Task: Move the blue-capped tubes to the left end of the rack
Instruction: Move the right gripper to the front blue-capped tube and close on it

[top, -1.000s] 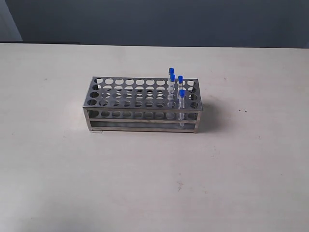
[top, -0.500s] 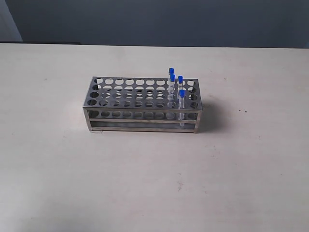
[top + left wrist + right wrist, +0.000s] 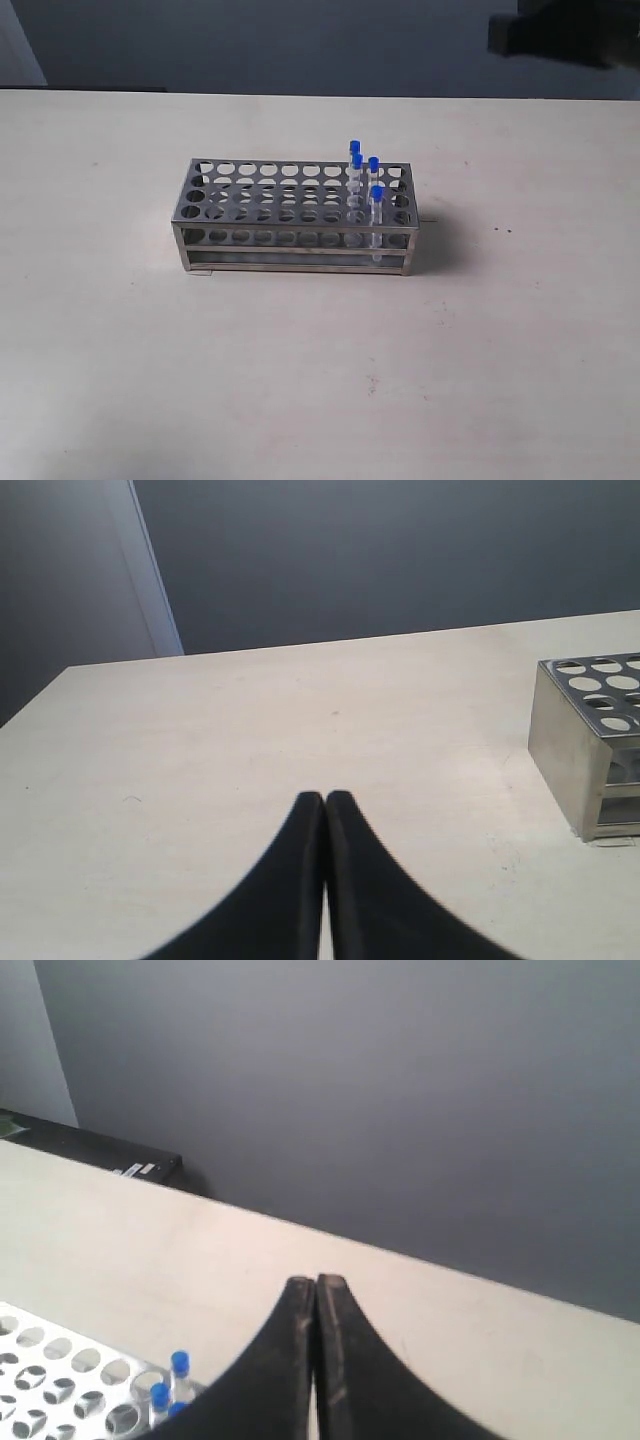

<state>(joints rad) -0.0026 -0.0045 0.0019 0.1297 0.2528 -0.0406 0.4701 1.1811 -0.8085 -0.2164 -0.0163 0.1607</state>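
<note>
- Standing near the middle of a pale worktop (image 3: 300, 380), a silver rack (image 3: 290, 215) lies lengthwise across the exterior view. Its top plate is pierced with four rows of round holes.
- Four clear tubes (image 3: 377, 200) with bright blue caps stand upright in holes near the rack's right end. They sit close together, and their caps rise above the plate.
- The left pincer (image 3: 325, 798) has its two black fingers pressed together, tips touching, with nothing between them. It hangs over bare worktop, and one end of the rack (image 3: 590, 750) is in its view, well apart from it.
- The right pincer (image 3: 316, 1282) is likewise pressed together and holds nothing. It hangs above the worktop against a grey wall. Part of the rack (image 3: 60, 1390) and some blue caps (image 3: 180, 1362) show in its view, apart from the fingers.
- A dark shape (image 3: 565, 35), blurred, juts into the top right corner of the exterior view. Which part of the robot it is cannot be told.
</note>
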